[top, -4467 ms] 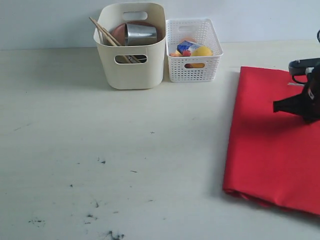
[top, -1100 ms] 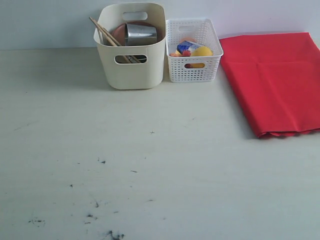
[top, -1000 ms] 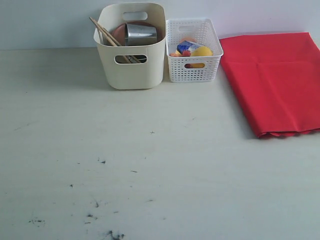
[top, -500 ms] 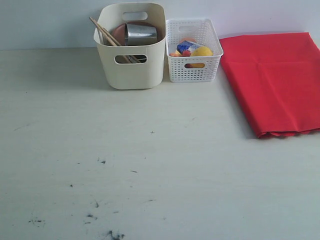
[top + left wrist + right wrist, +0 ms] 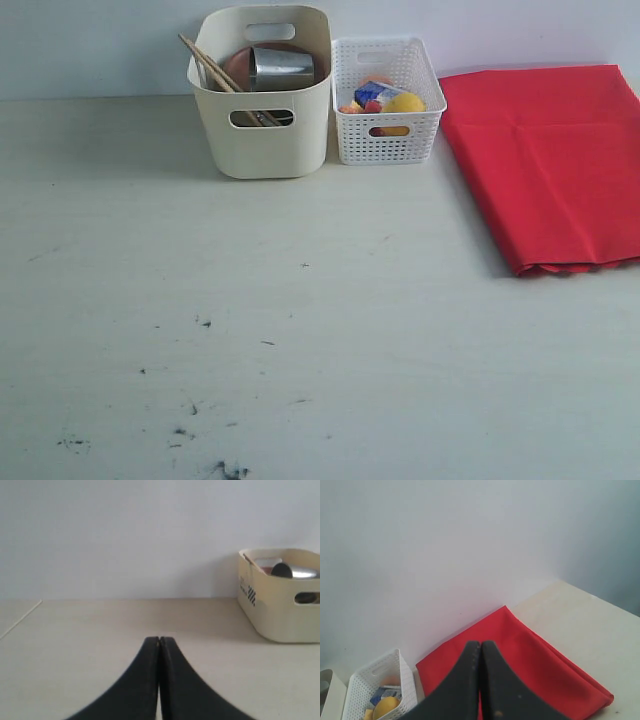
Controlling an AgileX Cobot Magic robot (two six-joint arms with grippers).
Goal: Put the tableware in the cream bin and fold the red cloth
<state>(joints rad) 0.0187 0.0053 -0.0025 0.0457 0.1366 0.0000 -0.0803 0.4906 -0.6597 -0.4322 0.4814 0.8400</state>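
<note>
Starting at the left, the left pincer (image 5: 159,647) is shut tight with nothing in it. It sits well above the table (image 5: 300,330), well away from the cream bin (image 5: 262,140). The bin stands at the back of the table. Poking out of it are the chopsticks (image 5: 205,62), a brown plate (image 5: 237,66) and a shiny steel cup (image 5: 281,68). I cannot see the bowl, spoon or knife. They may be deeper inside, and none lie out on the table.

Just beside the bin, on its right, is the white basket (image 5: 388,145) with toy food in it, like the yellow lemon (image 5: 404,103). Further right lies the red cloth (image 5: 545,160), folded over in layers and flat on the table.

The right pincer (image 5: 480,650) is shut tight too and holds nothing. It is up high and not touching the cloth.

I think both jobs look done, or very nearly. The next move may only be to check that the cloth edges line up. If one more fold is wanted, a pincer must open and pinch a corner.
</note>
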